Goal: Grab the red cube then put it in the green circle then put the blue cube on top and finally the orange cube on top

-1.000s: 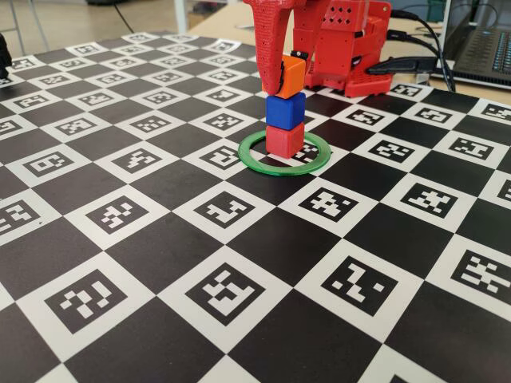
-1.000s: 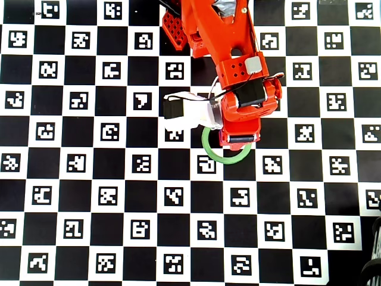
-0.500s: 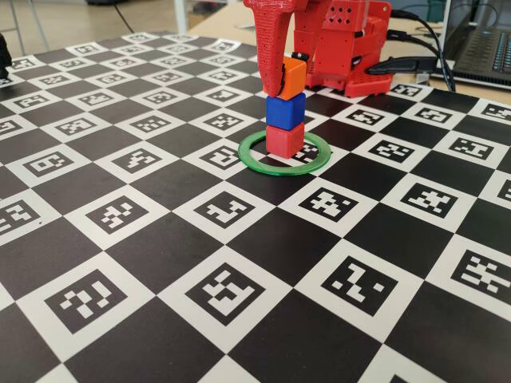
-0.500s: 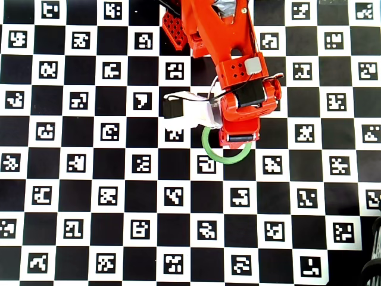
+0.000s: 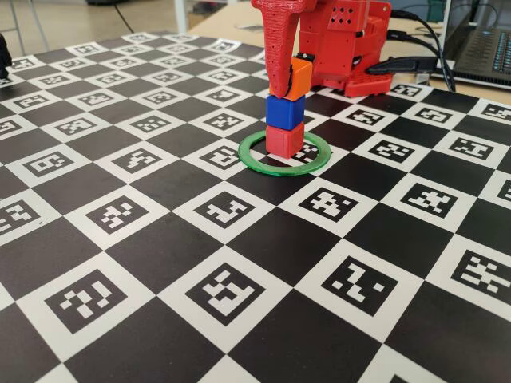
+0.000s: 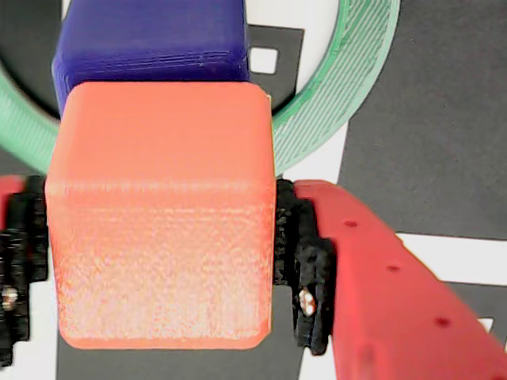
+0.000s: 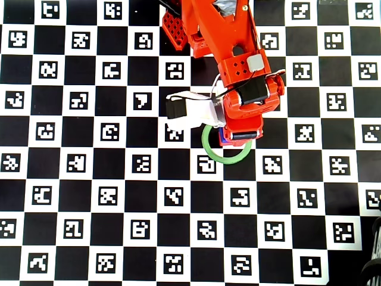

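Observation:
The red cube (image 5: 284,140) stands inside the green circle (image 5: 255,159), and the blue cube (image 5: 285,112) sits on top of it. My gripper (image 5: 292,82) is shut on the orange cube (image 5: 299,76), which is tilted and offset to the right over the blue cube, at or just above its top. In the wrist view the orange cube (image 6: 162,214) sits between the black pads (image 6: 305,261), with the blue cube (image 6: 150,39) and the green circle (image 6: 348,79) beyond it. In the overhead view the arm hides the stack, apart from a sliver of the blue cube (image 7: 222,136) and the green circle (image 7: 223,158).
The stack stands on a black-and-white checkerboard (image 5: 239,287) printed with markers. The red arm base (image 5: 347,48) is just behind the stack. A laptop (image 5: 483,48) and cables lie at the back right. A white camera module (image 7: 187,112) juts out left of the wrist.
The gripper has shifted slightly right and back with the orange cube. The cube now sits further right over the blue cube, and a blue sliver shows in the overhead view.

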